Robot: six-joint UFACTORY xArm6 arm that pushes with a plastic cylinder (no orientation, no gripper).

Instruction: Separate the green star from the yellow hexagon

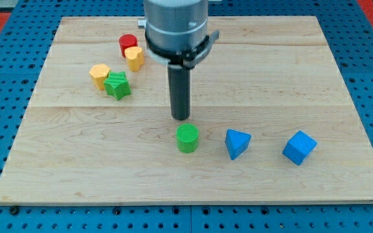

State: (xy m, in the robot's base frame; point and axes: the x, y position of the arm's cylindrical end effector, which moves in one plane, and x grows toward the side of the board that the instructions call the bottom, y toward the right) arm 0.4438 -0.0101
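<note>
Green star [118, 85] touching yellow hexagon [99, 75] toward board's [290, 77] top-left corner, my tip [181, 118] mid-board, holding nothing, just above green cylinder [188, 138].

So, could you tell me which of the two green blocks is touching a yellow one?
The green star, upper left, touches the yellow hexagon. The green cylinder stands alone just below my tip.

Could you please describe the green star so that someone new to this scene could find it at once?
Start at the wooden board and look to its upper left, where four blocks cluster. The green star is the lowest of them, touching the yellow hexagon on its left. It is the only green, pointed block there; the other green block, a cylinder, sits just below my tip.
</note>
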